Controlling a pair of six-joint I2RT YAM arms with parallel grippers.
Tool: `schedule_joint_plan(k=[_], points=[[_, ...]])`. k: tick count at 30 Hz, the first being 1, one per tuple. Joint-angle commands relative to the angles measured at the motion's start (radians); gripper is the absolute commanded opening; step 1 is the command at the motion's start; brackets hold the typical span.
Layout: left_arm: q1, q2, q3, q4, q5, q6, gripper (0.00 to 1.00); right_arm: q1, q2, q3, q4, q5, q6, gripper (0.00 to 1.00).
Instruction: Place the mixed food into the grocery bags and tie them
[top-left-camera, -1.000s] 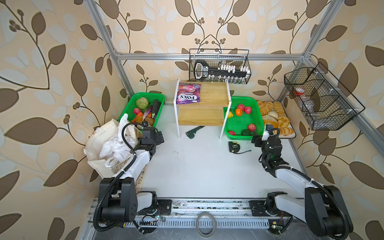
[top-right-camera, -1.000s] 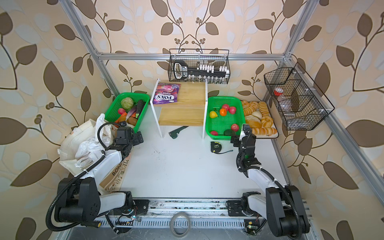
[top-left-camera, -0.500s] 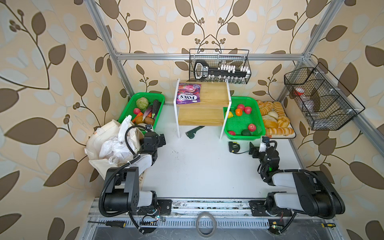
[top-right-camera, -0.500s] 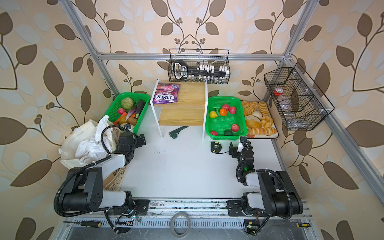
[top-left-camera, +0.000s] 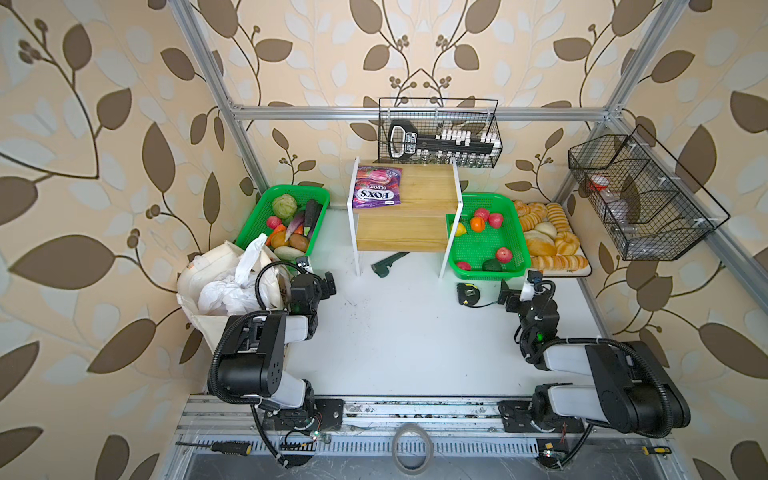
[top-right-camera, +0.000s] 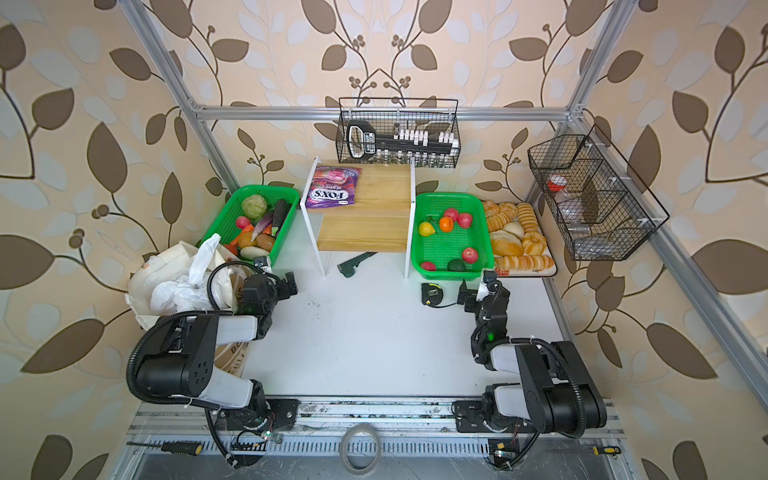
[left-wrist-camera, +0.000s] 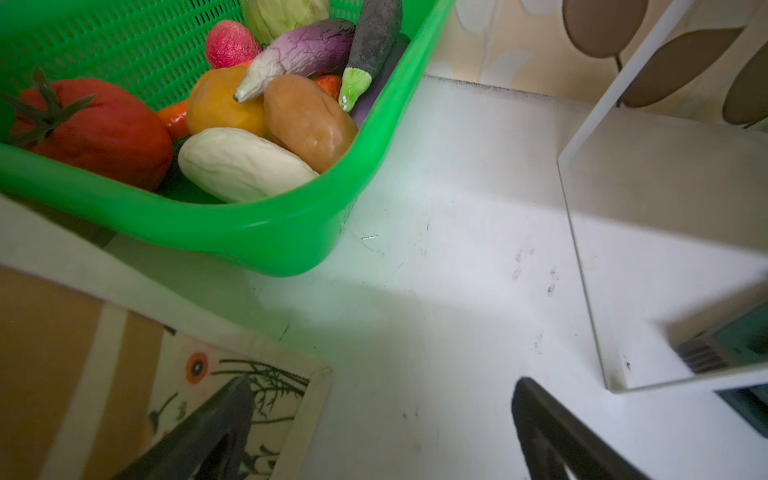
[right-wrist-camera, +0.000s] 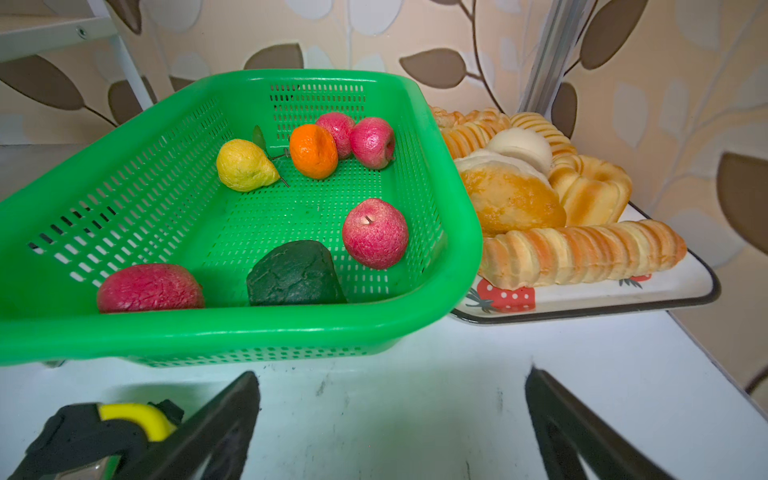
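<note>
Grocery bags, two. The cream canvas tote with floral print (top-left-camera: 192, 277) (top-right-camera: 163, 261) (left-wrist-camera: 199, 368) is slumped at the table's left edge. The thin white crinkly plastic carrier (top-left-camera: 224, 293) (top-right-camera: 174, 291) is bunched on top of it with one loop standing up. I cannot tell what either contains.

Mixed food, outside the bags:
- The purple Fox's sweets packet (top-left-camera: 377, 187) (top-right-camera: 332, 192) lies flat on the upper step of the wooden shelf (top-left-camera: 424, 187).
- The yellow toy pear (right-wrist-camera: 245, 166) (top-left-camera: 459, 228) and the toy orange (right-wrist-camera: 313, 151) (top-left-camera: 478, 224) are in the right green mesh basket (right-wrist-camera: 249, 328) (top-left-camera: 490, 272), among red apples.

My left gripper (left-wrist-camera: 384, 384) (top-left-camera: 316, 272) has its fingers spread wide and holds nothing. It is over the bare white table (top-left-camera: 415, 332), just beside the tote's corner and near the left green mesh basket (left-wrist-camera: 249, 224) of toy vegetables.

My right gripper (right-wrist-camera: 392, 376) (top-left-camera: 521, 286) is also spread wide and empty, just in front of the fruit basket. A black-and-yellow tape measure (right-wrist-camera: 104, 424) (top-left-camera: 467, 294) lies just beside one finger.
</note>
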Motion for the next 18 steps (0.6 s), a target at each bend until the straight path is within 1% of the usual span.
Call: schedule_joint_plan(k=[1, 18], points=[[0.009, 0.013, 0.01, 0.0, 0.002, 0.006, 0.99, 0.0, 0.004, 0.023, 0.033, 0.017, -0.003, 1.0], [-0.002, 0.009, 0.014, -0.012, 0.003, 0.015, 0.99, -0.003, 0.006, 0.026, 0.026, 0.008, -0.001, 1.0]])
